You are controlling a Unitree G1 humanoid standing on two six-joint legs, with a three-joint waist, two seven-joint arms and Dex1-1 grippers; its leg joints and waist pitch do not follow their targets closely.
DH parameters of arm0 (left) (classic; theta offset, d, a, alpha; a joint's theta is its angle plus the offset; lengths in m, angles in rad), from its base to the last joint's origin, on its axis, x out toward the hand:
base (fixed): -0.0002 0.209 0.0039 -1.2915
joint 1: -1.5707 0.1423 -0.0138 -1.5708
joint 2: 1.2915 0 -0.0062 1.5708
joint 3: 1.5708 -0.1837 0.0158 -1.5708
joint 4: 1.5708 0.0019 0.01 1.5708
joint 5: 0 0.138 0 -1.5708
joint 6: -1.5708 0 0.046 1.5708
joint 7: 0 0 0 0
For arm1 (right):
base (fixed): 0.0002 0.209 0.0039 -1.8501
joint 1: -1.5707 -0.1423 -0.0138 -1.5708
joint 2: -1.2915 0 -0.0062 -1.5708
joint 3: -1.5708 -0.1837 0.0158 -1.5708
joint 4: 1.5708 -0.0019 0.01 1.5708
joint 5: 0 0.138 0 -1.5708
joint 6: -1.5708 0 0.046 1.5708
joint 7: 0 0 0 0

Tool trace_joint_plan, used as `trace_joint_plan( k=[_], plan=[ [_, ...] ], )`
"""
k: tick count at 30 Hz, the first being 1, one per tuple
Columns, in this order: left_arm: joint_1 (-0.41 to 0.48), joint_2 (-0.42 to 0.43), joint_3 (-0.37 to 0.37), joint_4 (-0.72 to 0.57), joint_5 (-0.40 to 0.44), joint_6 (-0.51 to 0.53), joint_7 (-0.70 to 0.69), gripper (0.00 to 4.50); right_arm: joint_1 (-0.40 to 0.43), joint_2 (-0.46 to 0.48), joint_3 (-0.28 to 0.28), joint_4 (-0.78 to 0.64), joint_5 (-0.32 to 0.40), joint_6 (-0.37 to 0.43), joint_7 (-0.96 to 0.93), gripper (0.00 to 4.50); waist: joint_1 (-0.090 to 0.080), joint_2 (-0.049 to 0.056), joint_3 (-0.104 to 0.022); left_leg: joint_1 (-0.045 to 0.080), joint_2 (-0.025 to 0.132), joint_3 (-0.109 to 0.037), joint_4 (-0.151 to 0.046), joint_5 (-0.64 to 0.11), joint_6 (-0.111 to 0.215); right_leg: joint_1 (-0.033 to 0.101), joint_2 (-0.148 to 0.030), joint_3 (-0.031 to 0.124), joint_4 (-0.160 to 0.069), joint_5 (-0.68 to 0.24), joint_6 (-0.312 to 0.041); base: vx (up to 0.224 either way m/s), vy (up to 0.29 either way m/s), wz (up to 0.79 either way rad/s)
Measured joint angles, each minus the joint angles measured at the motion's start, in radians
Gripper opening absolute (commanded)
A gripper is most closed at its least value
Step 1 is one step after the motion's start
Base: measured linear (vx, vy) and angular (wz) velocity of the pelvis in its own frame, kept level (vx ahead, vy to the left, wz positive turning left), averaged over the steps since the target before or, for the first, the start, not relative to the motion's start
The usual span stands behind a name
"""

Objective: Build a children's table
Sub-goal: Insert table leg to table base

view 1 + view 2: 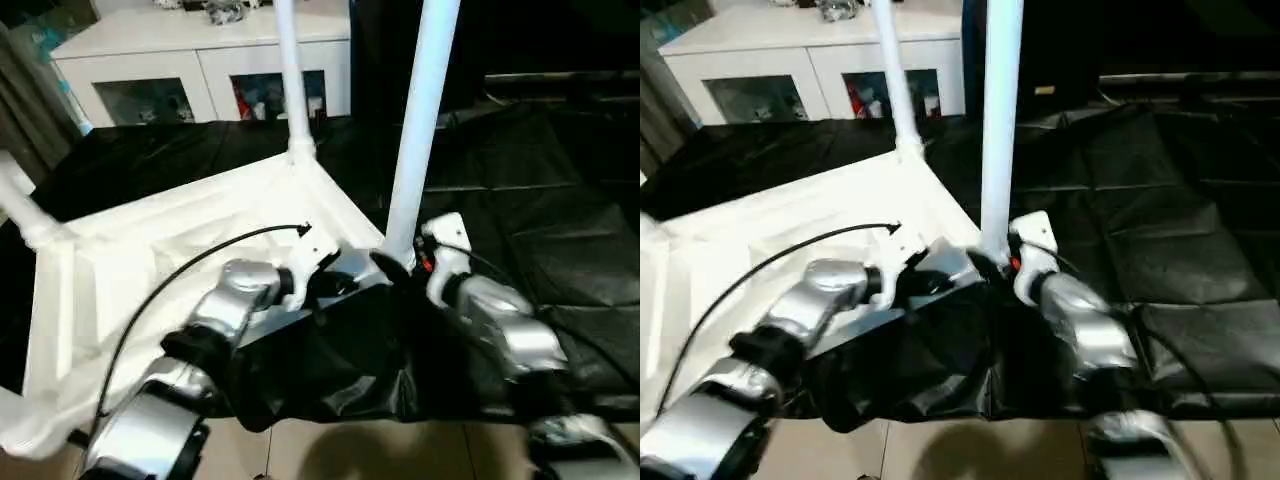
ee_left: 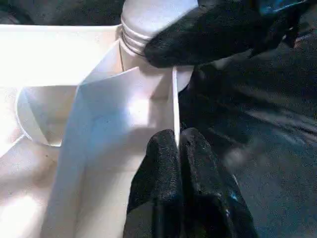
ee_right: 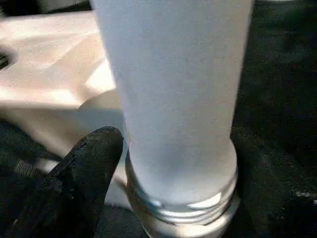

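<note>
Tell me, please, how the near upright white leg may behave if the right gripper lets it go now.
The leg is tall and narrow, probably top-heavy. Its threads still show above the socket, so it may wobble or tip. Its smooth tube looks slippery.

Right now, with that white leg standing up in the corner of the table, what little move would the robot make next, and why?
Probably keep twisting the near leg further into its corner socket: in the right wrist view its threaded rings are exposed above the socket, so it seems not fully seated. The right gripper is at the leg's base, and the left gripper pinches the tabletop rim to steady it.
</note>
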Motion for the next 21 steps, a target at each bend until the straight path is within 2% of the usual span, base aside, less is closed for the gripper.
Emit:
trace_joint_plan(
  k=[4,8,11,19,21],
  plan=[
    [0.026,0.058,-0.021,-0.046,-0.011,-0.003,-0.108,0.0,0.033,-0.059,0.033,-0.055,0.008,0.0,0.129,3.7,0.004,0.002,0.0,-0.001,0.0,0.0,0.0,0.0,0.0,0.0,0.0,0.0,-0.001,0.0,0.0,0.0,0.0,0.0],
    [0.056,0.128,-0.052,-0.108,-0.029,-0.001,-0.257,0.0,0.083,-0.126,0.076,-0.126,0.036,0.0,0.281,3.7,0.02,0.003,0.001,-0.002,0.0,0.0,0.0,0.0,0.0,-0.001,0.0,0.0,-0.002,0.0,0.0,0.0,0.0,0.0],
    [0.061,0.157,-0.064,-0.135,-0.03,0.008,-0.319,0.0,0.099,-0.155,0.094,-0.16,0.047,-0.005,0.356,3.7,0.028,0.003,0.001,-0.002,0.0,0.001,0.001,0.0,0.0,0.0,0.0,0.0,-0.002,0.0,0.0,0.0,0.0,0.0],
    [0.069,0.163,-0.062,-0.147,-0.031,0.019,-0.333,0.0,0.1,-0.146,0.102,-0.169,0.058,0.014,0.374,3.02,0.03,0.002,0.001,-0.002,0.001,0.001,0.001,0.0,0.0,0.0,0.0,0.0,-0.001,0.0,0.0,0.0,0.0,0.0],
    [0.077,0.159,-0.061,-0.158,-0.031,0.022,-0.327,0.0,0.1,-0.137,0.101,-0.171,0.058,0.018,0.369,2.98,0.03,0.002,0.001,-0.001,0.001,0.001,0.001,0.0,0.0,0.0,0.0,0.0,0.0,0.0,0.0,0.0,0.0,0.0]
  ],
)
